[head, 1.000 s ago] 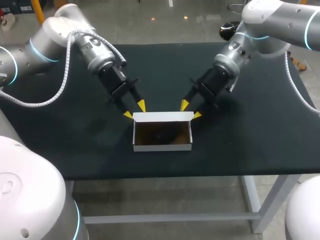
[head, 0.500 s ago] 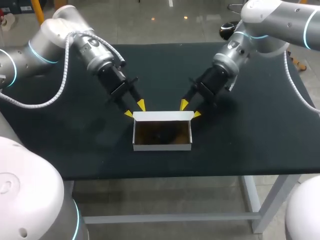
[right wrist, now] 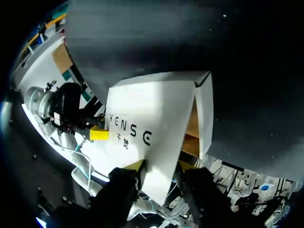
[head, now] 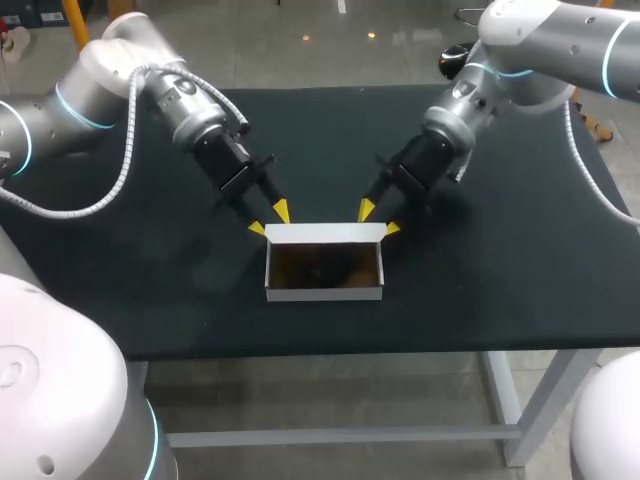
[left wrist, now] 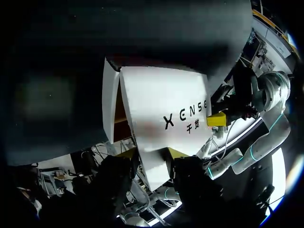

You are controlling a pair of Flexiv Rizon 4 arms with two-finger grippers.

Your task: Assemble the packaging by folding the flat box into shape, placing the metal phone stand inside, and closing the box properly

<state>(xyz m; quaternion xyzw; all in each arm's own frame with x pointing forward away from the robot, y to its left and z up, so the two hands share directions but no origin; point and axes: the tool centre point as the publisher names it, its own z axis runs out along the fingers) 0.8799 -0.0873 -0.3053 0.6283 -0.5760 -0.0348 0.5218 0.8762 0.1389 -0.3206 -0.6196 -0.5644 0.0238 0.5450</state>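
Note:
The white box [head: 325,292] stands open-topped at the table's middle, brown inside, with a dark shape [head: 318,268] in it that I cannot make out. Its lid [head: 325,234] rises along the back edge. My left gripper [head: 269,219] is at the lid's back left corner and my right gripper [head: 379,219] at the back right corner. In the left wrist view the lid [left wrist: 161,104] runs down between my left gripper's [left wrist: 151,154] fingers, which touch it on both sides. In the right wrist view the lid [right wrist: 152,118] sits the same way in the right gripper [right wrist: 160,165].
The box rests on a black table [head: 500,260] with bare surface all around it. The table's front edge [head: 330,352] lies a short way in front of the box.
The left fingers have drawn slightly closer together on the lid corner. The box and the right arm have hardly moved.

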